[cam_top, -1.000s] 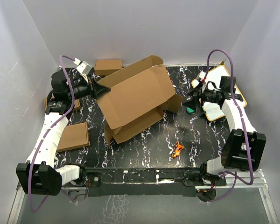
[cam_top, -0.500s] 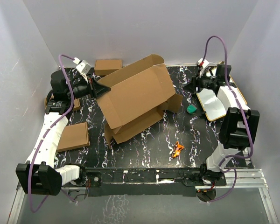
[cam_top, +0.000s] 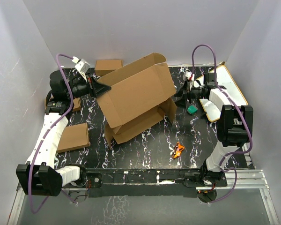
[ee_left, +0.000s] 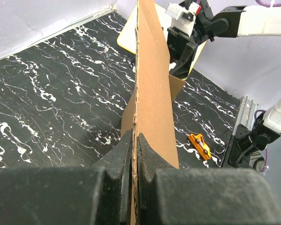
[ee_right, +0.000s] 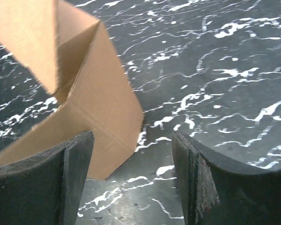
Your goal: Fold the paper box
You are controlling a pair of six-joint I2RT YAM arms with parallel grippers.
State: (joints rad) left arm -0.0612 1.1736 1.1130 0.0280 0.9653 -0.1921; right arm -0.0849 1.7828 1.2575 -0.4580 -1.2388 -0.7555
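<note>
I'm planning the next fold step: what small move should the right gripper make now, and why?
Probably ease the right gripper forward over the flap, then close on it. Its jaws stand open with the flap's corner just between them, near one finger, not gripped, while the left gripper is shut on the box at a panel edge, steadying it.

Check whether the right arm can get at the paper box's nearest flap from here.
Probably yes. The right arm's fingers stand open, and a flap of the paper box sits just ahead of them, only bare table around it. The small green object lies off to the side.
</note>
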